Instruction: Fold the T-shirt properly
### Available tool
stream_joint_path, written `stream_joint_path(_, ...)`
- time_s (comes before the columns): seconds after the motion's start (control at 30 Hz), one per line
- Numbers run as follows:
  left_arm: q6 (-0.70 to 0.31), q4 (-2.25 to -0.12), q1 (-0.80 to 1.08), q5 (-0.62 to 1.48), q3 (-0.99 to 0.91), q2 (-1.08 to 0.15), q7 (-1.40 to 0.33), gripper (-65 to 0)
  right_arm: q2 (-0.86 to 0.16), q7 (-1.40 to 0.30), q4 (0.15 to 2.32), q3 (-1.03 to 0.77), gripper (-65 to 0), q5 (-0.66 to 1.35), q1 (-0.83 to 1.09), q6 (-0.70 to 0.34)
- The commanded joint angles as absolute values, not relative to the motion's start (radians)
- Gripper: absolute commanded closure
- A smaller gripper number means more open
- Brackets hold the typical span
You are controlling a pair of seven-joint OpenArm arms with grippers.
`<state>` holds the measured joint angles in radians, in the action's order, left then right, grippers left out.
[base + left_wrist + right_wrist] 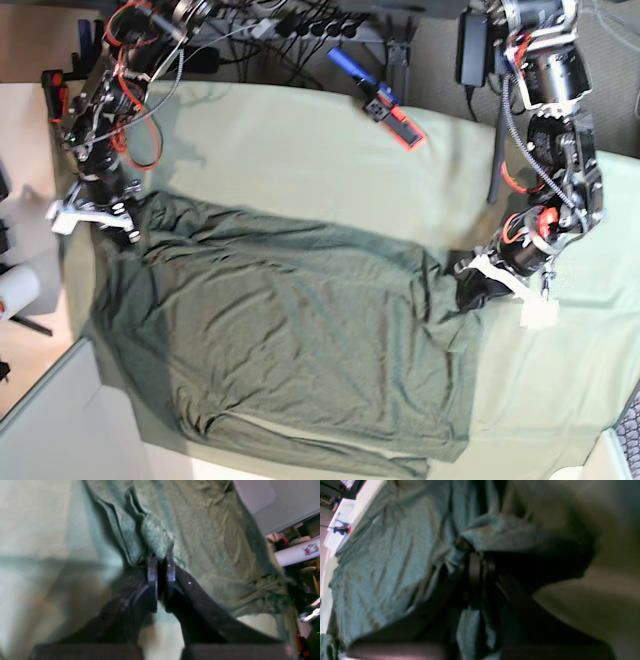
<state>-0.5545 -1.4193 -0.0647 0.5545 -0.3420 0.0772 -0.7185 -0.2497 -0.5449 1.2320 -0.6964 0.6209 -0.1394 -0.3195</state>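
Observation:
The dark olive T-shirt (300, 340) lies spread and wrinkled on the pale green table cloth (300, 150). My left gripper (470, 285) is at the shirt's right edge in the base view. In the left wrist view the left gripper (161, 558) is shut on a raised bunch of the T-shirt (212, 542). My right gripper (128, 230) is at the shirt's upper left corner. The right wrist view shows the right gripper (480, 556) shut on a lifted fold of the T-shirt (382, 555), with blurred table cloth (607, 592) beside it.
A red and blue tool (390, 110) lies on the cloth near the back edge. Cables and equipment (290, 20) run behind the table. A white roll (15, 290) stands off the left side. The table's front edge (100, 440) runs just below the shirt's hem.

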Motion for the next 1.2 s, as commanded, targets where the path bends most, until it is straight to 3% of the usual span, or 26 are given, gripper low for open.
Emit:
stream_joint_path(0.0, -0.573, -1.445, -0.072, 0.587, -0.342, 0.065, -0.708, -1.8, -0.270, -0.540, 1.280, -0.699, 0.0, 0.636, -0.137, -0.340)
stream_joint_path(0.23, -0.572, -1.541, -0.022, 0.591, -0.342, 0.035, -0.731, -1.8, -0.308, -0.559, 1.380, -0.699, 0.0, 0.645, -0.054, -0.339)
stream_joint_path(1.17, -0.573, -1.867, 0.298, 0.667, -0.516, -0.067, -0.783, -1.8, -0.419, -0.697, 1.386, -0.744, 0.0, 0.719, 0.134, -0.339)
